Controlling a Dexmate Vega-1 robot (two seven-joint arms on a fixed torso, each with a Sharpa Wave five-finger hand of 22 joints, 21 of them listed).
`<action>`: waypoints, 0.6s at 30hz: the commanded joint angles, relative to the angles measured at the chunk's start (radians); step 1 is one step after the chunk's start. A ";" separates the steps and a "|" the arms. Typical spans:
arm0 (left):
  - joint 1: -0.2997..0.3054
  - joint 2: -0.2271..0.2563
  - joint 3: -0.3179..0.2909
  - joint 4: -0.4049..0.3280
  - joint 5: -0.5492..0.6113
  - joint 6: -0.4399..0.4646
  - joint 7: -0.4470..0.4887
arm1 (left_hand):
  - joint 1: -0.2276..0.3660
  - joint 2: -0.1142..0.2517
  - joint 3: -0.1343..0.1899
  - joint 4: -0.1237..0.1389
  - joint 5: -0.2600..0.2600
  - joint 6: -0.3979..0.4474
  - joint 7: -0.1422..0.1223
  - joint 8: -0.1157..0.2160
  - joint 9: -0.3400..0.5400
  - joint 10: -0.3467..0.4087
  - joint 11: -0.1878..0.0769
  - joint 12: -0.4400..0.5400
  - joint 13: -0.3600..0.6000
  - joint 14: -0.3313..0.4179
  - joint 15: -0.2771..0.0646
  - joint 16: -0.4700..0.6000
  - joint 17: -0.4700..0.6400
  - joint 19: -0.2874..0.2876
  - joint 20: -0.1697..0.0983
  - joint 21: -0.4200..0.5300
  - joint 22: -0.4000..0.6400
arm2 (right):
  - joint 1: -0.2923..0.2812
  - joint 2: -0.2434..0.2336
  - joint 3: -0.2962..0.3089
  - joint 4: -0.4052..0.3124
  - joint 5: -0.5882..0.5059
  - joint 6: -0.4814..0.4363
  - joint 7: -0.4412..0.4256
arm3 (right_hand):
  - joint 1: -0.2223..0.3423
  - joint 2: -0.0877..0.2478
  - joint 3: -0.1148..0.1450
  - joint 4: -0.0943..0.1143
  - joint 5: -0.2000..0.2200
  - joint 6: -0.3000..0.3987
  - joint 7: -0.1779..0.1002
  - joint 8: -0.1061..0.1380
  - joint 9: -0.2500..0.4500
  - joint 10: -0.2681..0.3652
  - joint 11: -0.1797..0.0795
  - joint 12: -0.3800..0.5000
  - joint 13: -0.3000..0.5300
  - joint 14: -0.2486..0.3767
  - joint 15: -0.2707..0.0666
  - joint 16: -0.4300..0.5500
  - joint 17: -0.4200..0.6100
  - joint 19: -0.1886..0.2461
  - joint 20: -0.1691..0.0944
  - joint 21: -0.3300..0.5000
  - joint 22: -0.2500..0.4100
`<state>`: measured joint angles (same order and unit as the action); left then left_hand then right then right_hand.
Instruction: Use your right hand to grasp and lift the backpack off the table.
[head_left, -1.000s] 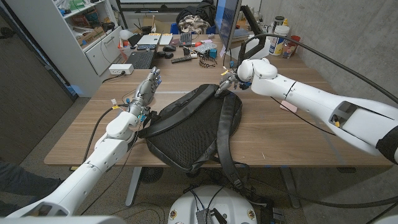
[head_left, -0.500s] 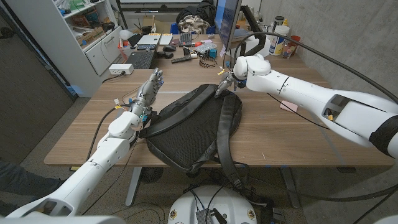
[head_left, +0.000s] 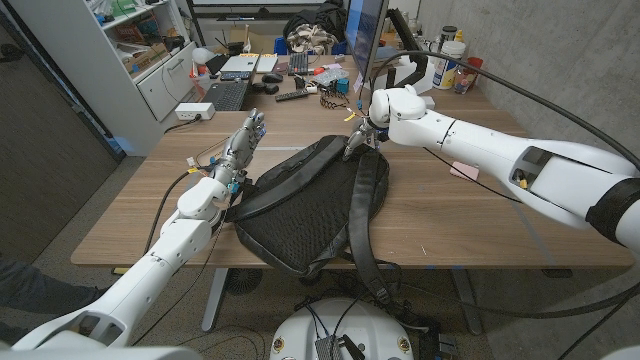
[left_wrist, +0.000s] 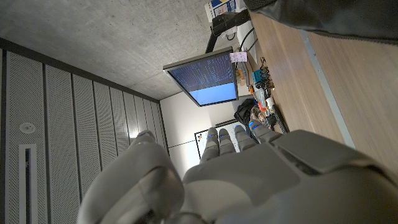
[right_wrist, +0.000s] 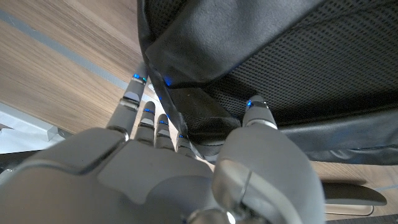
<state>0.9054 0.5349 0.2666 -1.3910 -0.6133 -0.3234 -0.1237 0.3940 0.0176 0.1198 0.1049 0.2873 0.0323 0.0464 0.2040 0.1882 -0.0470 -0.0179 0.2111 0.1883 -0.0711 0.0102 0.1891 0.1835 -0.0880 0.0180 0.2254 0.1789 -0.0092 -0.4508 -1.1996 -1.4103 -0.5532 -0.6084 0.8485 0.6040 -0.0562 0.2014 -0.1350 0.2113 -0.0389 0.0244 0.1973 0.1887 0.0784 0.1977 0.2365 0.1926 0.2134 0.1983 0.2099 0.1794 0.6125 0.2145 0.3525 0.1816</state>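
Right hand (head_left: 362, 133) is found at the far end of the black backpack (head_left: 300, 205), directly at the top edge where the carry handle would be expected. In the right wrist view the fingers (right_wrist: 144, 118) are seen reaching under a dark strap or flap at that edge while the thumb (right_wrist: 260, 115) is set against the mesh back panel on the other side. The fingers are still nearly straight and a firm closure is not shown; the grasp is not yet complete.

The backpack is lying flat on the wooden table (head_left: 470, 215), back panel up, in the middle of the near half. Its long axis is run from the near table edge toward the far side, with one shoulder strap (head_left: 362, 235) trailing over the near edge. The top of the bag is thus placed immediately beneath the right hand, so the coming lift is judged to be straight up from that far end.

Left hand (head_left: 240, 145) is held just beside the bag's left edge, fingers extended and apart, nothing gripped. The right hand is judged the nearer to the handle.

A risk is noted: the hanging strap may drag on the table edge as the bag rises.
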 joint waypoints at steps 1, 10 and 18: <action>-0.010 -0.006 -0.001 0.012 -0.003 0.001 -0.002 | 0.002 0.007 -0.004 -0.001 -0.004 0.006 -0.002 0.002 0.003 0.003 0.000 0.001 0.006 0.001 -0.001 0.006 0.005 -0.005 0.005 -0.001 0.003 | 0.029 0.044 -0.035 0.064 -0.002 -0.015 0.028 | 0.040 0.004 0.003 -0.005 0.002 0.053 -0.016 0.021 0.008 0.076 -0.015 0.033 0.015 0.116 -0.024 0.023 0.010 0.150 -0.002 0.026 -0.001; -0.007 -0.009 -0.005 0.005 -0.005 0.001 0.008 | 0.002 0.008 -0.005 -0.001 -0.004 0.006 -0.002 0.001 0.003 0.004 0.000 0.000 0.006 0.001 0.000 0.006 0.005 -0.005 0.006 -0.002 0.003 | 0.031 0.052 -0.057 0.063 -0.031 -0.032 -0.005 | 0.233 0.071 0.072 -0.030 0.008 0.275 -0.094 0.115 0.059 0.275 -0.113 0.157 0.088 0.298 -0.140 0.065 0.039 0.222 -0.097 0.004 0.005; 0.002 -0.005 -0.009 -0.013 -0.007 0.012 0.022 | 0.003 0.009 -0.006 -0.002 -0.004 0.008 -0.005 0.002 0.003 0.009 0.001 0.002 0.006 0.001 0.000 0.006 0.005 -0.004 0.006 -0.003 0.003 | -0.005 0.025 -0.044 0.008 -0.058 -0.034 -0.084 | 0.433 0.112 0.054 -0.025 -0.012 0.471 -0.141 0.283 0.229 0.401 -0.230 0.361 0.310 0.487 -0.300 0.242 0.215 0.306 -0.255 0.042 0.032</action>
<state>0.8988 0.5282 0.2632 -1.3862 -0.6181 -0.3235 -0.1175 0.3940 0.0176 0.1198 0.1049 0.2873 0.0378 0.0409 0.2040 0.1882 -0.0442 -0.0151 0.2111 0.1883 -0.0711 0.0102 0.1891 0.1836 -0.0880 0.0179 0.2254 0.1789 0.0156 -0.4087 -1.2449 -1.3601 -0.5797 -0.6340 0.8400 0.9845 0.0464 0.2716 -0.1610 0.2032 0.3910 -0.1037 0.4327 0.3616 0.4446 -0.0046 0.5334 0.4318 0.6479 -0.0462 0.3883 0.3247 0.9025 -0.0009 0.3758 0.1998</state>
